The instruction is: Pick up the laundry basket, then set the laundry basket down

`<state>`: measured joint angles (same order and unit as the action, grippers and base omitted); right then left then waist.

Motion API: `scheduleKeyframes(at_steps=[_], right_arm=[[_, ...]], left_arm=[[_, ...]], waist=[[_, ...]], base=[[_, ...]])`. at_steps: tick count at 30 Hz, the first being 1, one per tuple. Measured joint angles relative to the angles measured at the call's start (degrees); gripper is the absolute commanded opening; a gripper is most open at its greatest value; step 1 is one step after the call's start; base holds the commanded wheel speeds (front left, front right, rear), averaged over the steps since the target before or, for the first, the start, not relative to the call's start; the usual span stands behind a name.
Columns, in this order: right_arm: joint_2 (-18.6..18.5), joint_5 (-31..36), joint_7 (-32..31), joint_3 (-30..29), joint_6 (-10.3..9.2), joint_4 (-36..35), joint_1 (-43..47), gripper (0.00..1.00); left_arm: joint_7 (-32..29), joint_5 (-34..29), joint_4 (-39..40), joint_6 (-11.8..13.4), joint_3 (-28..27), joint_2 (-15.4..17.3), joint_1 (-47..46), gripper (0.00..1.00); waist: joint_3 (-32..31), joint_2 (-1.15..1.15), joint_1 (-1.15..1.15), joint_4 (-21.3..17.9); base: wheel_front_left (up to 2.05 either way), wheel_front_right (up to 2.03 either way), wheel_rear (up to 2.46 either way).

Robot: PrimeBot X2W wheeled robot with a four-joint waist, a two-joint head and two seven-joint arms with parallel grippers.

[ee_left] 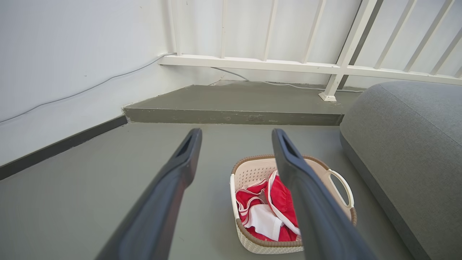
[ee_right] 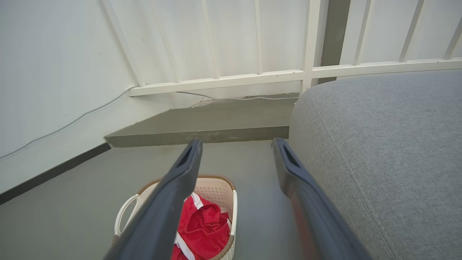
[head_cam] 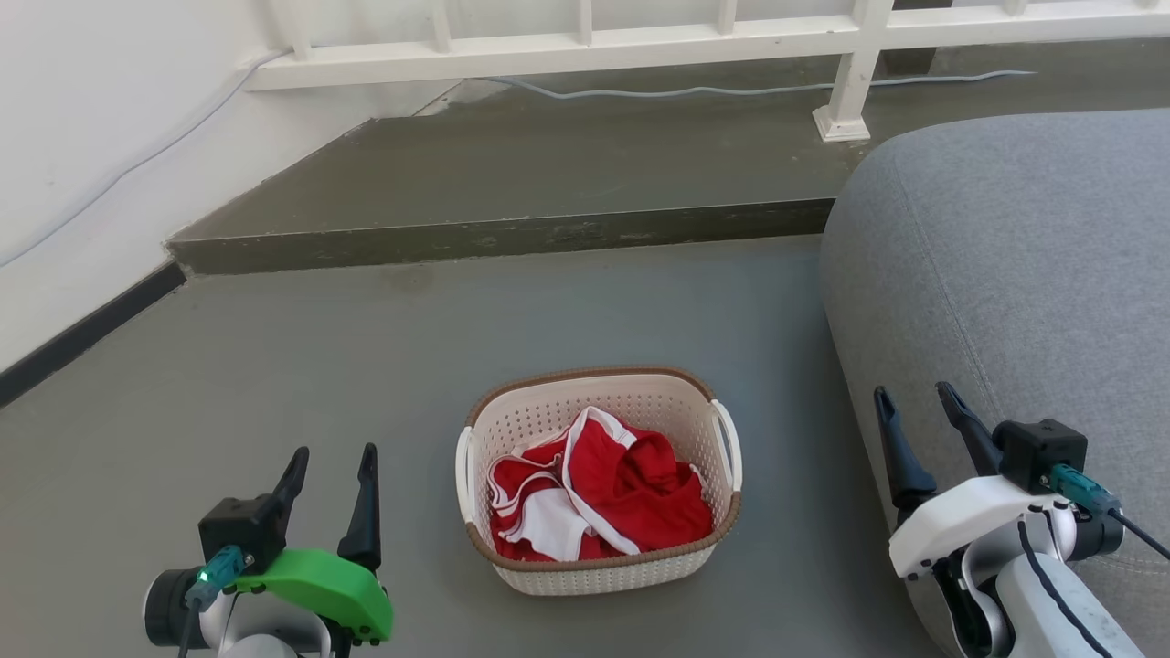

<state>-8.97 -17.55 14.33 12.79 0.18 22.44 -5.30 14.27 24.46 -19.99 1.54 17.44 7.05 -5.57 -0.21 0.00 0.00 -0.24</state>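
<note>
A grey sofa (head_cam: 1024, 274) is taking up the right side of your head view, its rounded flank bulging toward the left. The grey floor (head_cam: 320, 366) is spreading across the middle and lower left. On it, at lower centre, the laundry basket (head_cam: 599, 574) is sitting upright, clear of the sofa. A red-and-white garment (head_cam: 631, 484) is lying bunched inside it.

Your left gripper (head_cam: 334, 451) is hanging at the lower left and your right gripper (head_cam: 911, 391) at the lower right, in front of the sofa. Both are holding nothing, fingers fully open and tips pointing up the frame. The basket is lying between them, so each arm is facing an inward reach: rightward in the frame for the left, leftward for the right.

The two white handles are facing outward, the left handle (head_cam: 463, 475) toward your left gripper and the right handle (head_cam: 728, 443) toward your right. The left gripper is looking the nearer of the two in the frame. Whether the basket is running longer across the frame or up it is hard to judge from here.
</note>
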Motion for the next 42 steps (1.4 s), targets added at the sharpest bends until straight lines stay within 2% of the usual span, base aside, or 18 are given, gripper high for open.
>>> scheduleKeyframes(at_steps=[21, 32, 42], right_arm=[[0.1, 1.0, 0.0, -0.5, 0.93, 0.9, 0.0, 1.0], [-0.1, 1.7, 0.0, -0.5, 1.47, 0.4, -2.4, 1.0], [-0.5, 2.4, 0.0, -1.1, 1.85, 0.2, -7.3, 1.0]], left_arm=[[0.0, 0.0, -1.4, 0.3, 0.7, -0.3, -0.3, 1.0], [0.0, -0.3, 0.3, 0.3, 1.0, -0.5, -4.3, 1.0], [-0.4, -1.1, 0.4, 0.3, 1.2, -0.9, -9.6, 1.0]], waist=[[1.5, 0.0, 0.0, 0.1], [6.9, 0.0, 0.0, 0.2], [15.1, 0.0, 0.0, 0.3]], base=[[0.0, 0.0, 0.0], [0.0, 0.0, 0.0], [0.0, 0.0, 0.0]])
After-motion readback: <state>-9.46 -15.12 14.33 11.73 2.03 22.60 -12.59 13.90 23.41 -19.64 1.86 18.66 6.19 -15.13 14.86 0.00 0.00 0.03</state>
